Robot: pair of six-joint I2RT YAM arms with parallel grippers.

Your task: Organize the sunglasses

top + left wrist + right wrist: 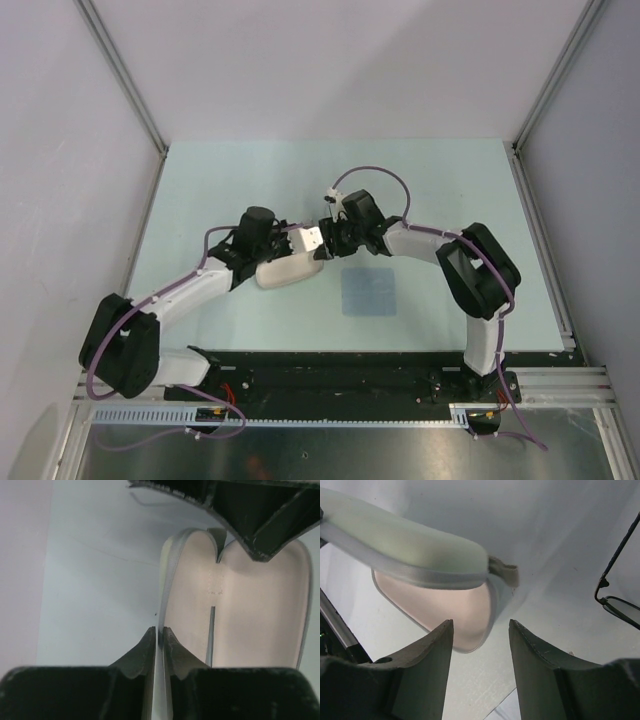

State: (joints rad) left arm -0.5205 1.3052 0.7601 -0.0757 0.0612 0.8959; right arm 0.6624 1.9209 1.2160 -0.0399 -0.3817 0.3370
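The beige case point(288, 272) lies open mid-table, its pale pink lining point(250, 620) showing. My left gripper point(300, 240) is shut on the thin edge of the case's raised half point(161, 635) and holds it open. My right gripper point(328, 236) is open and empty just right of the case, its fingers point(425, 675) hovering above the table by the case's rounded end point(450, 610). The sunglasses point(616, 600), thin and dark-framed, lie on the table at the right edge of the right wrist view, apart from the gripper. In the top view they are hidden under the right wrist.
A square light-blue cloth point(368, 292) lies flat on the table in front of the right gripper. The right gripper's fingers point(250, 510) hang over the far end of the case in the left wrist view. Grey walls enclose the table on three sides.
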